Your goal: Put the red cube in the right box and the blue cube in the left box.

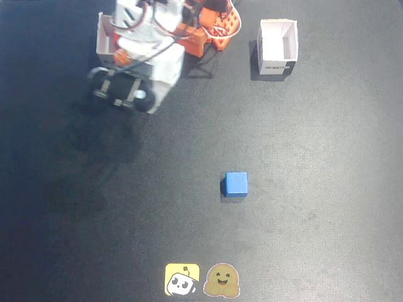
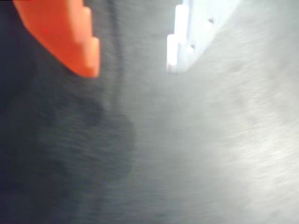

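Observation:
The blue cube (image 1: 236,184) lies alone on the dark mat near the middle of the fixed view. One white box (image 1: 278,45) stands open-topped at the upper right. The other white box (image 1: 104,38) is at the upper left, mostly covered by the arm (image 1: 151,63), which hangs over it and just in front of it. The red cube shows only as a sliver in that box. In the wrist view my gripper (image 2: 132,67) is open: the orange finger (image 2: 65,37) and the white finger (image 2: 184,37) stand apart with only blurred mat between them.
Two cartoon stickers (image 1: 200,280) lie at the mat's front edge. Orange robot parts and cables (image 1: 217,28) sit at the top between the two boxes. The arm's shadow falls on the mat at the left.

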Controlling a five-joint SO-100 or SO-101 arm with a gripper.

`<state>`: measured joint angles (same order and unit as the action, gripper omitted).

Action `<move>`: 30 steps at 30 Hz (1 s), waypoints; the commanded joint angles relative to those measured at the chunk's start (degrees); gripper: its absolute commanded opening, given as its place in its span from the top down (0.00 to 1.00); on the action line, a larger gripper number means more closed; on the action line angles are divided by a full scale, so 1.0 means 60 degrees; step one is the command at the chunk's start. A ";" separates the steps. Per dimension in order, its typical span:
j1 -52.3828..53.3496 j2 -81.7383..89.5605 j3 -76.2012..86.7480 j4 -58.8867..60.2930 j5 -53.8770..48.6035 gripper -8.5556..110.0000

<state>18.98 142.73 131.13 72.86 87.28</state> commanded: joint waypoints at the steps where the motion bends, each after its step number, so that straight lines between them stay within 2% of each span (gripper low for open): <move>1: -0.0703 0.0073 -0.0557 0.0161 0.0015 0.84; 12: -0.2769 0.0146 -0.0352 0.0073 0.0059 0.84; 30: -0.4702 0.0894 0.0996 -0.0586 -0.0161 0.87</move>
<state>-7.47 146.25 136.58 71.10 86.31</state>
